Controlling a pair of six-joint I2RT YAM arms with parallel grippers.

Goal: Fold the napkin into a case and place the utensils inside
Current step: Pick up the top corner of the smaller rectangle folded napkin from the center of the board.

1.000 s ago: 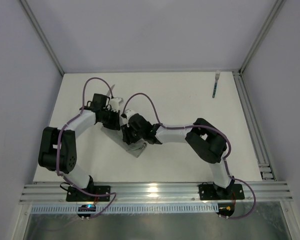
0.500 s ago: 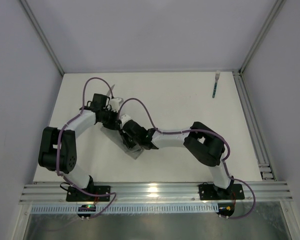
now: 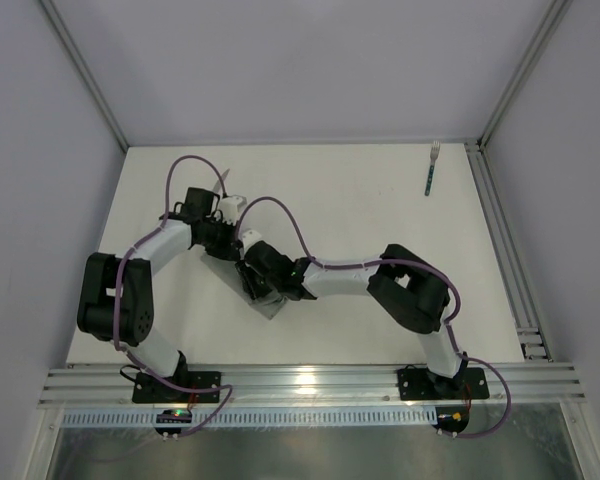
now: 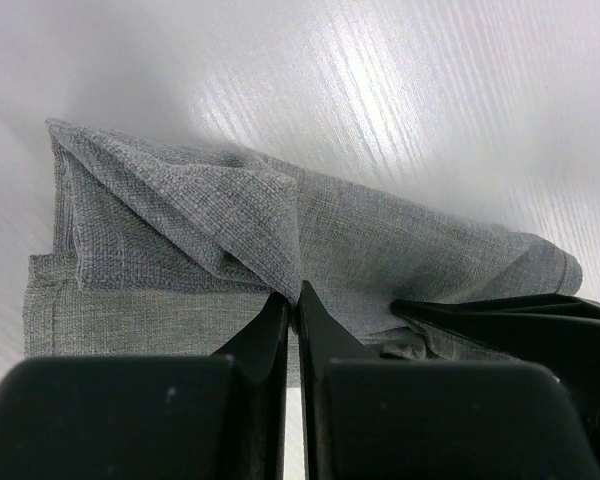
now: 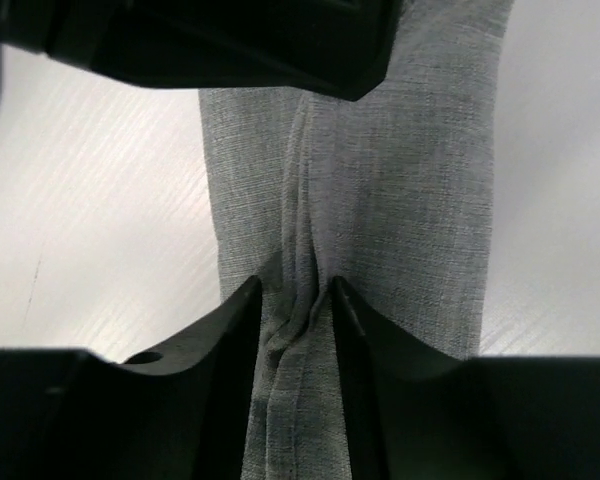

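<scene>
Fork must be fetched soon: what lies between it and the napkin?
Top view: bare table from the fork, then the right arm over the napkin.

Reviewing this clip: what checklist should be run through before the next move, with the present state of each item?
1. Left gripper holding the napkin: ok, jaws shut on a raised fold.
2. Right gripper holding the napkin: not yet, a ridge of cloth lies loose between its open fingers.
3. Napkin folded into a narrow strip: ok, though the layers look rumpled.
4. Fork out of the way: ok, it lies at the far right corner of the table, apart from both arms.
5. Knife located: cannot tell, it is not clearly in view.
</scene>
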